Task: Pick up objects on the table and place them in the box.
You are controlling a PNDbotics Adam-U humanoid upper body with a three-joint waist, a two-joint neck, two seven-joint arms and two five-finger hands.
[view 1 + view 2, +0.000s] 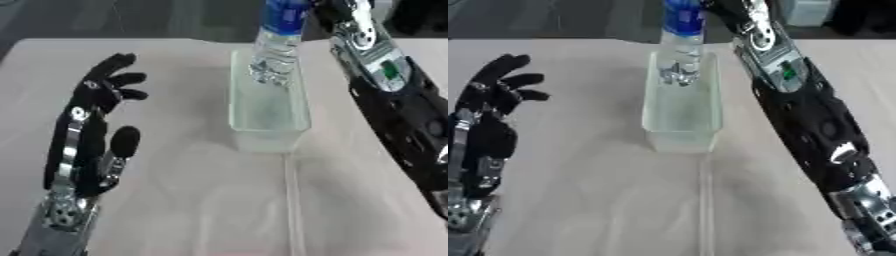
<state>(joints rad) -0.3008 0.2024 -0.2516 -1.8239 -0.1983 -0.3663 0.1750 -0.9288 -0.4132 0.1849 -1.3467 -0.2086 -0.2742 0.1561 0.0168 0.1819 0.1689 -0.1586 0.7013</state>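
Nearest the camera, well to the left of the box, the left hand (92,125) rests idle above the table (192,200), palm toward the box, its fingers straight and spread apart, holding nothing. Just beyond it, at the middle of the table, stands the box (267,127), a clear, long, narrow tub with its short end toward the robot; it looks empty at its near end. Over the far end of the box hangs the bottle (276,50), clear with a blue label, held almost upright with its base still in the air above the box's rim. To the right of the box the right arm (798,100) reaches from the lower right up to the top of the bottle. The right hand itself is cut off at the top edge, so I cannot tell how its fingers lie on the bottle.

The risk, as I judge it: let go while upright, the tall bottle may tip over the low wall and roll onto the table. The narrow box gives little room, so a base catching the rim could also shove the light tub aside.
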